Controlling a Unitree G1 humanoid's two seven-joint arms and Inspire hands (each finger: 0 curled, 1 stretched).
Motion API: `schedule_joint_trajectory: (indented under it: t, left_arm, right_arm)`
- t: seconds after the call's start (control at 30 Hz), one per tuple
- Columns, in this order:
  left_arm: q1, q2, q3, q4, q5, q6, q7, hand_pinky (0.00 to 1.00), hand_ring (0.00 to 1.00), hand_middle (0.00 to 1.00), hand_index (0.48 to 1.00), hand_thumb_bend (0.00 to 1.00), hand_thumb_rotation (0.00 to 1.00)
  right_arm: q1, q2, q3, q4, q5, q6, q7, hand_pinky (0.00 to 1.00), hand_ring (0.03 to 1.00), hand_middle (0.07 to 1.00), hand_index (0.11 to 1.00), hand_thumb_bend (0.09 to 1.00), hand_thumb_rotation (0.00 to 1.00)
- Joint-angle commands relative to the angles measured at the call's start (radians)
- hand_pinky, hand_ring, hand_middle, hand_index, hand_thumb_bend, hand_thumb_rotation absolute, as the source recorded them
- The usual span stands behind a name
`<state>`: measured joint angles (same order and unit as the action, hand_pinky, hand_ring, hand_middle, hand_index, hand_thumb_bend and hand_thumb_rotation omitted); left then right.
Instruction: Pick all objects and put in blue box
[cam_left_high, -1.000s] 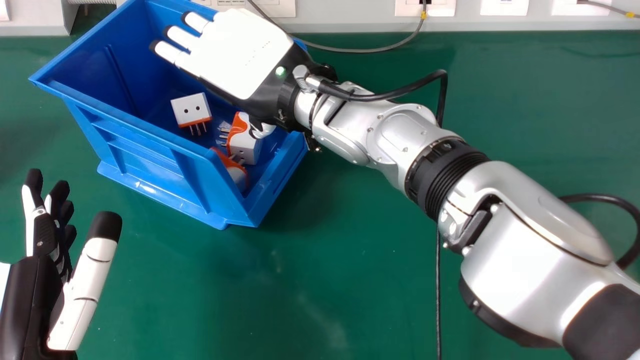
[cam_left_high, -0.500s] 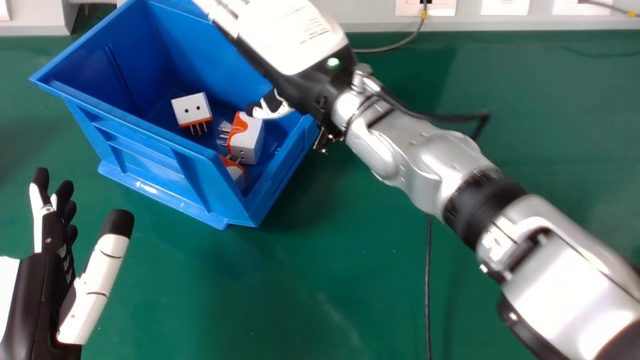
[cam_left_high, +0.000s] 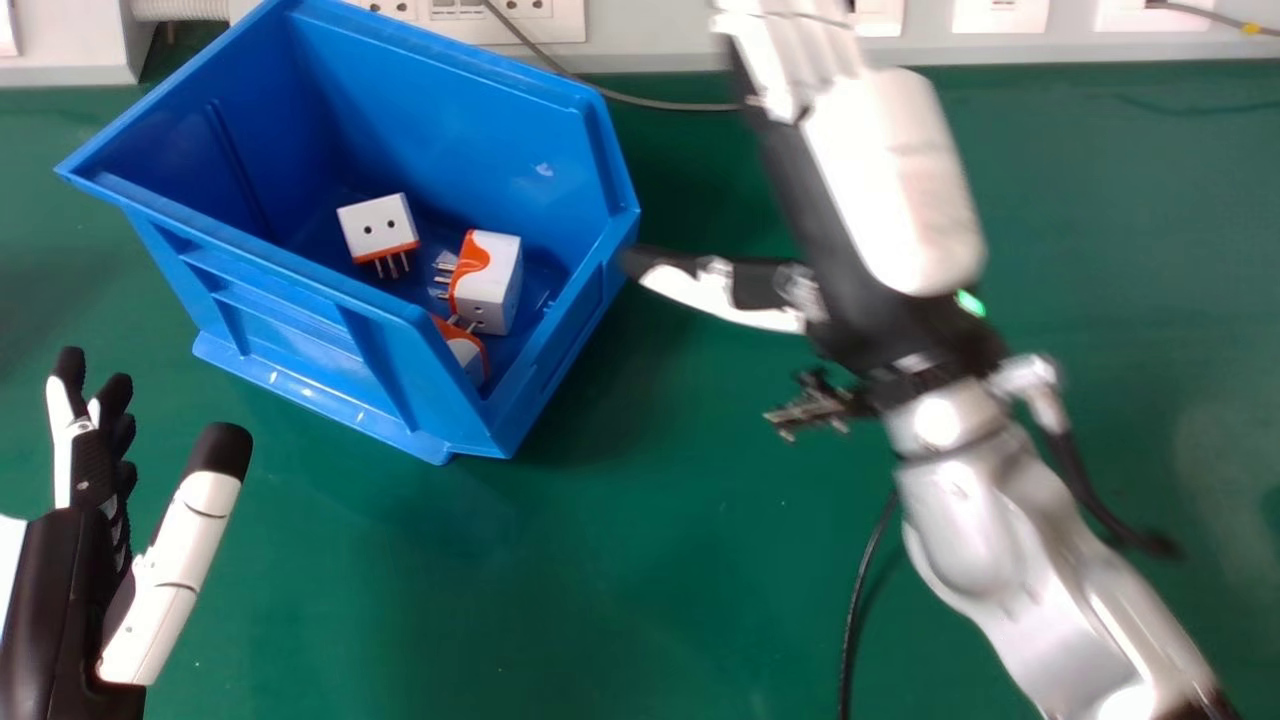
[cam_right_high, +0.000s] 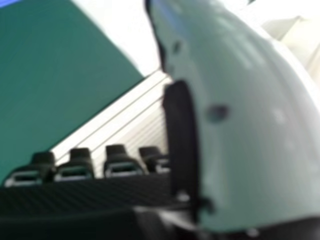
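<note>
My right hand (cam_left_high: 880, 170) is to the right of the blue box (cam_left_high: 270, 255), over the green table, open and holding nothing, with its thumb pointing toward the box. The right hand view has my right hand (cam_right_high: 250, 120) with its thumb large at the right. Inside the box lie a white and orange plug adapter (cam_left_high: 378, 227), a second adapter (cam_left_high: 490, 283) on its side, and a third adapter (cam_left_high: 465, 350) partly hidden behind the box wall. My left hand (cam_left_high: 170, 585) rests at the lower left of the head view, open and apart from the box.
A grey panel with sockets (cam_left_high: 665, 40) runs along the back edge of the green table (cam_left_high: 600, 580). One thin cable (cam_left_high: 660, 103) passes behind the box, and a black cable (cam_left_high: 853, 620) lies near the right forearm.
My right hand has swung from over the box to its right side, turning its fingers toward the back of the table. The adapters in the box and my left hand stay nearly where they were.
</note>
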<state>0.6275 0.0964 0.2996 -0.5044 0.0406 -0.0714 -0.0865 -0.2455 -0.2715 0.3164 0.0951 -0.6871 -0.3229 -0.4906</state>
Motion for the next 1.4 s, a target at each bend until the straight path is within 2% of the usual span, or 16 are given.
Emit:
schedule_joint_trajectory:
  t: [0.0, 0.03, 0.1, 0.2, 0.23, 0.27, 0.33, 0.37, 0.47, 0.63, 0.73, 0.9, 1.0, 1.1, 1.23, 1.37]
  left_arm:
    - [-0.004, 0.009, 0.010, 0.000, -0.001, -0.016, 0.003, 1.00, 1.00, 1.00, 1.000, 0.79, 0.85]
    - [-0.006, 0.010, 0.010, 0.001, -0.002, -0.016, 0.003, 1.00, 1.00, 1.00, 1.000, 0.79, 0.85]
    - [-0.009, 0.010, 0.011, 0.005, -0.003, -0.017, 0.003, 1.00, 1.00, 1.00, 1.000, 0.79, 0.85]
    - [-0.013, 0.012, 0.013, 0.017, -0.004, -0.022, 0.003, 1.00, 1.00, 1.00, 1.000, 0.79, 0.85]
    - [-0.013, 0.013, 0.012, 0.018, -0.003, -0.023, 0.002, 1.00, 1.00, 1.00, 1.000, 0.79, 0.85]
    - [-0.014, 0.013, 0.012, 0.020, -0.003, -0.025, 0.002, 1.00, 1.00, 1.00, 1.000, 0.79, 0.85]
    - [-0.014, 0.015, 0.012, 0.026, -0.003, -0.028, 0.001, 1.00, 1.00, 1.00, 1.000, 0.80, 0.85]
    - [-0.014, 0.015, 0.012, 0.030, -0.003, -0.031, 0.000, 1.00, 1.00, 1.00, 1.000, 0.80, 0.85]
    - [-0.011, 0.018, 0.013, 0.032, -0.004, -0.035, -0.003, 1.00, 1.00, 1.00, 1.000, 0.80, 0.85]
    - [-0.004, 0.020, 0.017, 0.041, -0.012, -0.049, -0.007, 1.00, 1.00, 1.00, 1.000, 0.81, 0.85]
    - [0.003, 0.019, 0.016, 0.056, -0.011, -0.069, -0.005, 1.00, 1.00, 1.00, 1.000, 0.81, 0.85]
    - [0.029, 0.008, 0.009, 0.061, -0.010, -0.102, -0.004, 1.00, 1.00, 1.00, 1.000, 0.82, 0.85]
    - [0.044, -0.002, 0.003, 0.073, -0.023, -0.138, -0.007, 1.00, 1.00, 1.00, 1.000, 0.81, 0.85]
    - [0.054, -0.011, -0.001, 0.095, -0.055, -0.185, -0.020, 1.00, 1.00, 1.00, 1.000, 0.80, 0.85]
    - [0.053, -0.016, 0.004, 0.146, -0.096, -0.243, -0.035, 1.00, 1.00, 1.00, 1.000, 0.77, 0.84]
    - [0.055, -0.016, 0.006, 0.167, -0.105, -0.270, -0.034, 0.99, 1.00, 1.00, 1.000, 0.77, 0.84]
  right_arm:
    - [0.067, 0.015, -0.039, -0.047, 0.056, -0.026, -0.003, 0.97, 1.000, 1.000, 1.000, 0.453, 0.21]
    - [0.105, 0.025, -0.050, -0.051, 0.096, -0.031, 0.012, 0.97, 1.000, 1.000, 1.000, 0.453, 0.21]
    - [0.163, 0.042, -0.067, -0.063, 0.164, -0.031, 0.052, 0.94, 1.000, 1.000, 1.000, 0.418, 0.36]
    - [0.245, 0.062, -0.091, -0.111, 0.272, 0.004, 0.142, 0.93, 1.000, 1.000, 1.000, 0.405, 0.43]
    - [0.271, 0.067, -0.099, -0.131, 0.297, 0.022, 0.169, 0.93, 1.000, 1.000, 1.000, 0.393, 0.51]
    - [0.287, 0.072, -0.105, -0.145, 0.310, 0.035, 0.188, 0.93, 1.000, 1.000, 1.000, 0.393, 0.51]
    - [0.323, 0.078, -0.120, -0.175, 0.340, 0.055, 0.226, 0.93, 1.000, 1.000, 1.000, 0.367, 0.64]
    - [0.335, 0.081, -0.127, -0.180, 0.354, 0.056, 0.240, 0.93, 1.000, 1.000, 1.000, 0.367, 0.64]
    - [0.364, 0.093, -0.145, -0.179, 0.400, 0.052, 0.275, 0.93, 1.000, 1.000, 1.000, 0.333, 0.78]
    - [0.393, 0.118, -0.172, -0.177, 0.483, 0.068, 0.345, 0.95, 1.000, 1.000, 1.000, 0.332, 0.88]
    - [0.413, 0.123, -0.191, -0.209, 0.557, 0.117, 0.412, 0.97, 1.000, 1.000, 1.000, 0.361, 0.94]
    - [0.443, 0.100, -0.218, -0.269, 0.659, 0.184, 0.530, 0.99, 1.000, 1.000, 1.000, 0.418, 0.98]
    - [0.451, 0.090, -0.236, -0.274, 0.719, 0.191, 0.597, 0.99, 1.000, 1.000, 1.000, 0.438, 0.99]
    - [0.451, 0.093, -0.252, -0.265, 0.773, 0.184, 0.651, 1.00, 1.000, 1.000, 1.000, 0.439, 0.99]
    - [0.452, 0.106, -0.264, -0.266, 0.824, 0.188, 0.696, 1.00, 1.000, 1.000, 1.000, 0.407, 1.00]
    - [0.462, 0.114, -0.270, -0.278, 0.854, 0.199, 0.719, 1.00, 1.000, 1.000, 1.000, 0.383, 1.00]
